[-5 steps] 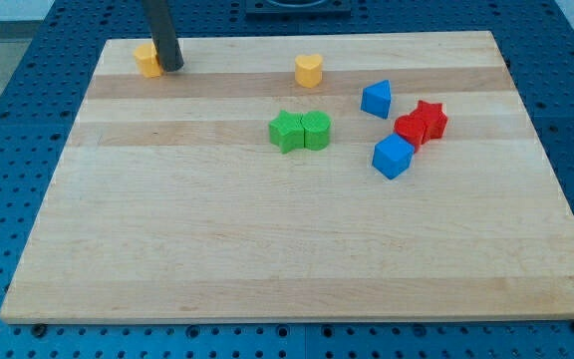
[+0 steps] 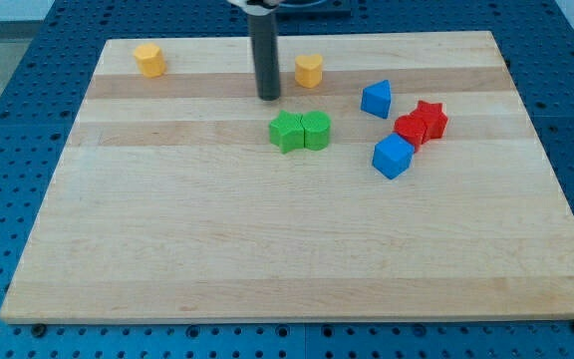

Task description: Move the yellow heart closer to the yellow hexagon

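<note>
**Standing between the two yellow blocks, touching neither**

Resting on the wooden board [image 2: 297,249] in the upper middle of the frame, my tip [image 2: 268,98] comes down as a straight dark rod with no jaws to open or close: it holds nothing and touches no block. The rod stands upright, its upper end leaving the frame at the top.

The yellow heart [image 2: 309,70] lies just to the right of my tip and slightly higher in the frame, near but apart, with bare wood showing between them. The heart points toward the bottom of the frame; it looks about as wide as it is tall, so no long axis can be made out.

The yellow hexagon [image 2: 149,59] sits in the upper left of the frame, close to the board's top edge and well apart from my tip and from the heart. My tip stands between the two yellow blocks, much closer to the heart.

Just below my tip, a green star [image 2: 286,131] and a second green block [image 2: 316,130] of rounded shape touch side by side. To the right lie a blue triangular block [image 2: 377,98], a red star [image 2: 430,117] touching another red block [image 2: 410,130], and a blue cube [image 2: 393,157] just below the red pair.
</note>
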`<state>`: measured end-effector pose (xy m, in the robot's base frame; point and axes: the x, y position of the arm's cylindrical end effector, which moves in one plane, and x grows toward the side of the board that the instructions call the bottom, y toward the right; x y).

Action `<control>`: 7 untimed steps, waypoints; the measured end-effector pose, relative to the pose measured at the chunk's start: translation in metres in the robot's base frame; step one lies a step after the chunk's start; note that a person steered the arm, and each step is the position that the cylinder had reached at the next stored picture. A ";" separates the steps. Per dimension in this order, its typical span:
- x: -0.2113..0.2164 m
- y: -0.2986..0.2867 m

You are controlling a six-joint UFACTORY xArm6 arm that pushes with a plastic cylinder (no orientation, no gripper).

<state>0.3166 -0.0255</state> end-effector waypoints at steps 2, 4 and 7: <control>-0.003 0.073; -0.030 0.074; -0.039 0.004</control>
<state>0.2772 -0.0213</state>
